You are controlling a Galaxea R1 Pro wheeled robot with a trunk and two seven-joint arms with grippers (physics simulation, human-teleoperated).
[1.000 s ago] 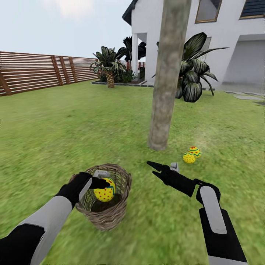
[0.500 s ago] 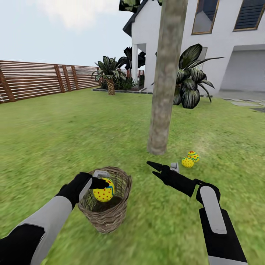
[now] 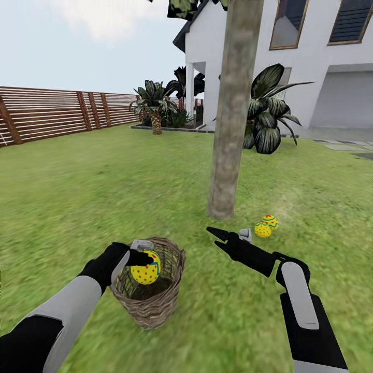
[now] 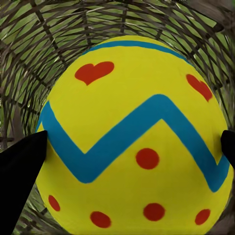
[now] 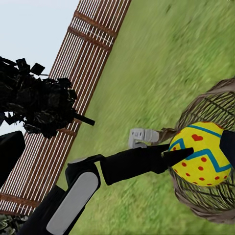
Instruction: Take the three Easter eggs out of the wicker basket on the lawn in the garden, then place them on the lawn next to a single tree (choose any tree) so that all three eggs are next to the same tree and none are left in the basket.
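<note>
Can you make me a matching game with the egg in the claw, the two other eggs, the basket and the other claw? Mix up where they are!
Things:
1. egg in the left gripper
2. two eggs
3. wicker basket
4. right gripper

Places or states:
A. on the lawn beside the tree
B. jaws open, holding nothing
C. held at the basket's opening
D. standing on the grass, nearer the robot than the tree

Pairs: 1-C, 2-A, 3-D, 4-B

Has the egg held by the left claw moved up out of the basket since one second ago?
No. The egg sits only slightly higher against the basket rim, gripped by the left claw; the arm shifted with the camera.
</note>
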